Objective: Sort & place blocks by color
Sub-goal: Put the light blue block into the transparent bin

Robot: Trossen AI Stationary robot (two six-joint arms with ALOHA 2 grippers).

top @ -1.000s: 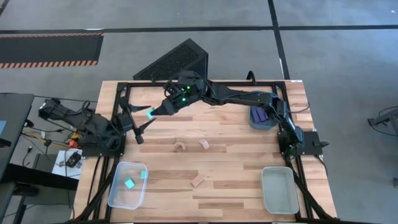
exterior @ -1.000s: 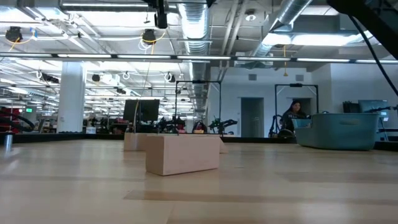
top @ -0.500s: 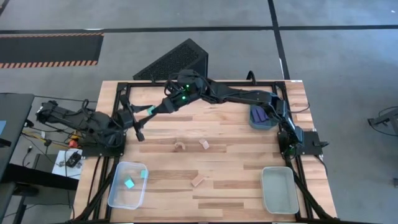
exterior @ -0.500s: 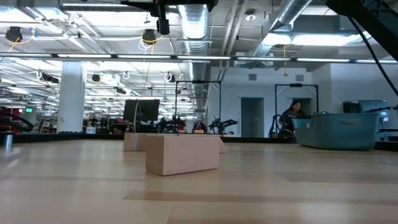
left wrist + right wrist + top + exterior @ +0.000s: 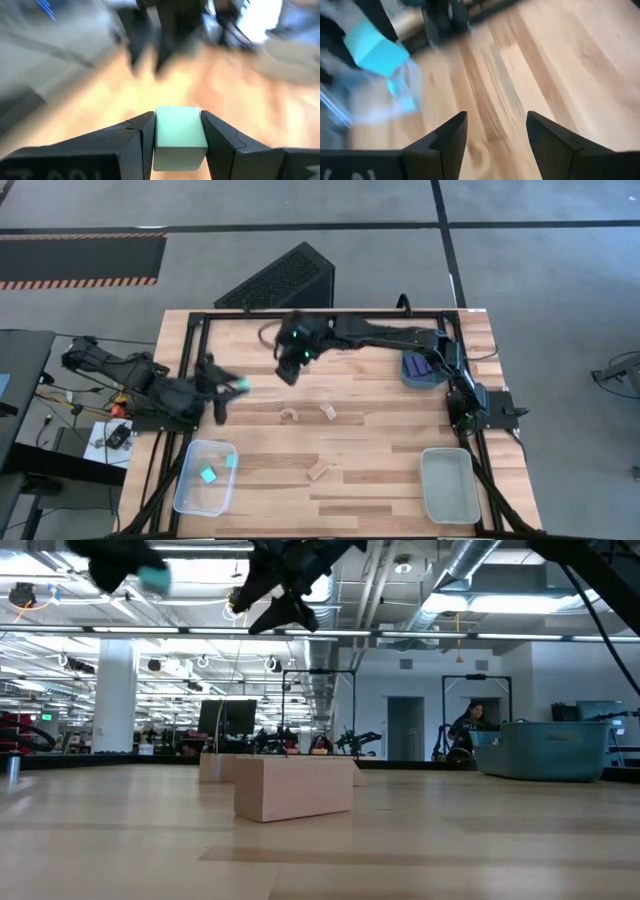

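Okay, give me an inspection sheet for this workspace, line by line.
Surface: pale wood-plank table, black frame.
Job's things: teal cube in left gripper; two teal cubes in clear plastic tray; three natural-wood pieces loose mid-table; dark blue bars in dark teal tray; grey tray holds nothing visible.
Clutter: nothing seen.
Grippers: left gripper shut on cube, above table; right gripper open, above the table's far middle.
Cables: wires beside table's left edge.
Surroundings: black perforated wedge; a person far behind.

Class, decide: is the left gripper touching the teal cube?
Touching. The left wrist view shows the teal cube clamped between the left gripper fingers, both pressing its sides with no gap. The high view agrees: cube at the gripper tip.
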